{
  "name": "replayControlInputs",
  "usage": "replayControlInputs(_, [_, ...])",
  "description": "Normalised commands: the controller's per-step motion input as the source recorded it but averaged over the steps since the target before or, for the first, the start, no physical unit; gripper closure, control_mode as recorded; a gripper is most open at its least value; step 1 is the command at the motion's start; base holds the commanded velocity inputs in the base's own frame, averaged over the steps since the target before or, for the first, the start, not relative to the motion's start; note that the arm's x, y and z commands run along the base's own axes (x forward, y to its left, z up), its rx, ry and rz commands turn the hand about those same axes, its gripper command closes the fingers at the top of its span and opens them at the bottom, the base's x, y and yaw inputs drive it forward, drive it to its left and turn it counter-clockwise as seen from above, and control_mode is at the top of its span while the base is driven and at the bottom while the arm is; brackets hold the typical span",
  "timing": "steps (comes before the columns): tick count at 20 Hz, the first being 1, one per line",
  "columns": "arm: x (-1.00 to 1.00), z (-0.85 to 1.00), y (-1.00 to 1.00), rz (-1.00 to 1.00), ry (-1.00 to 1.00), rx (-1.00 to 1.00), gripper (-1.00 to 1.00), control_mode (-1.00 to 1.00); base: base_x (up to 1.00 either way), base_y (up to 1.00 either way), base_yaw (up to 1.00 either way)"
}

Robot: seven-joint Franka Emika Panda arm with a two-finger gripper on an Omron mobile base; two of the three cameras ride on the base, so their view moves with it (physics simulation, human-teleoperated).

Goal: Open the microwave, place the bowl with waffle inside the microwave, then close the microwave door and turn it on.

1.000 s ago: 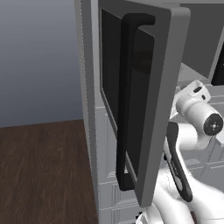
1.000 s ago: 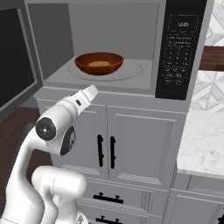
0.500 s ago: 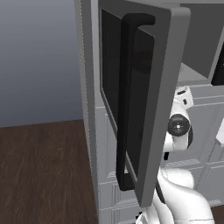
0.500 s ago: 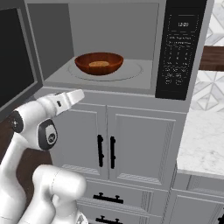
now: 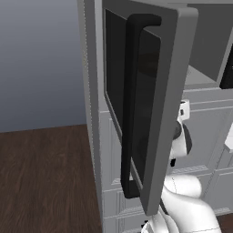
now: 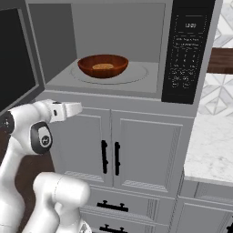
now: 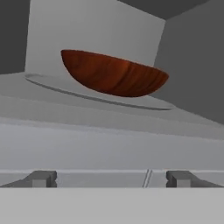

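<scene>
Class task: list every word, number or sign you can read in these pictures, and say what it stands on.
No text can be read.
Microwave control panel: a lit display and rows of key labels, all too small and blurred to read.
Bowl, door, cabinets: no lettering.

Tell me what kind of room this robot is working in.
Most likely a home kitchen: a built-in microwave with its door open, grey cabinets below, and a marble-look counter beside them.
</scene>
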Motion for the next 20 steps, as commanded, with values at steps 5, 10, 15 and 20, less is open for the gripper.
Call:
replayControlInputs(5, [0.51,-0.64,0.09,0.09,-0.26,0.13,-1.0,-1.0,0.0,0.0,0.0])
replayControlInputs(10, [0.64,-0.49,0.13,0.1,-0.27,0.1,-1.0,-1.0,0.0,0.0,0.0])
replayControlInputs(15, [0.1,-0.3,0.41,0.01,-0.17,0.01,-1.0,-1.0,0.0,0.0,0.0])
replayControlInputs(20, [0.01,-0.23,0.54,0.0,-0.13,0.0,-1.0,-1.0,0.0,0.0,0.0])
